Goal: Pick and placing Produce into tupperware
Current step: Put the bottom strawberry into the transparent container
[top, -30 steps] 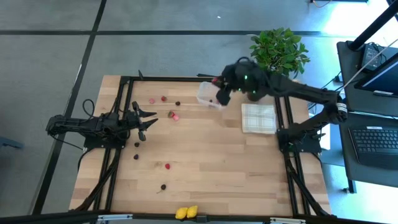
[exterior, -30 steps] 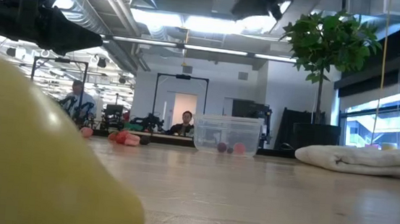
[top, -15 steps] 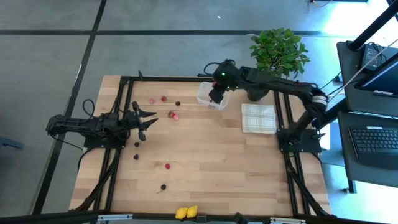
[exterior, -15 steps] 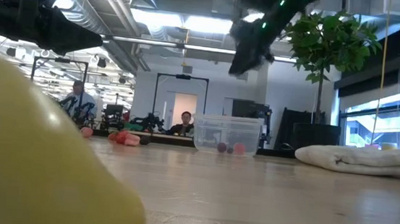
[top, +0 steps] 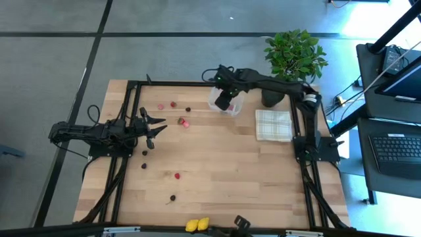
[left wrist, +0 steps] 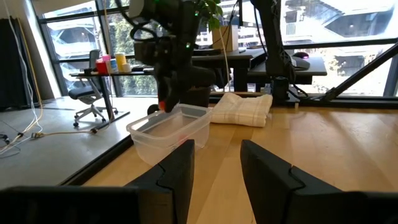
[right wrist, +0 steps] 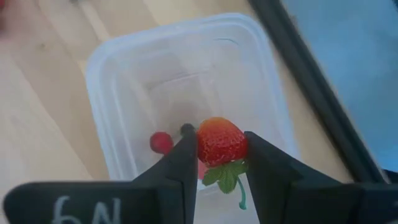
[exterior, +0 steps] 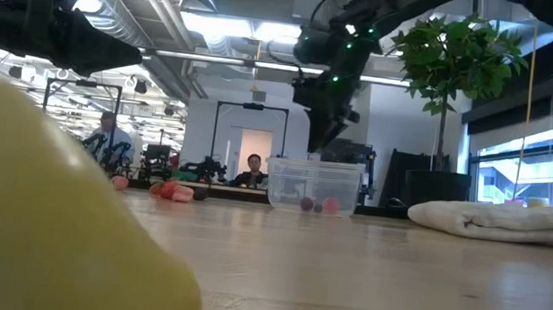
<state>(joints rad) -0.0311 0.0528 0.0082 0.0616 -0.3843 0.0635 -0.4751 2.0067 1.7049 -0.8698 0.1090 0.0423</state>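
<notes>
Red strawberry (right wrist: 221,142), green stem dangling, sits pinched in the right hand (right wrist: 219,163) directly above the clear tupperware (top: 220,103) at the far side of the bench (top: 223,171), where small berries (right wrist: 161,142) already lie. Left hand (top: 156,127) hovers half-spread and empty near the left edge, loose berries (top: 177,176) scattered around it.

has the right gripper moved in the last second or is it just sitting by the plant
Yes. In the low view the right gripper, shut on a strawberry, came down over the tupperware.
</notes>
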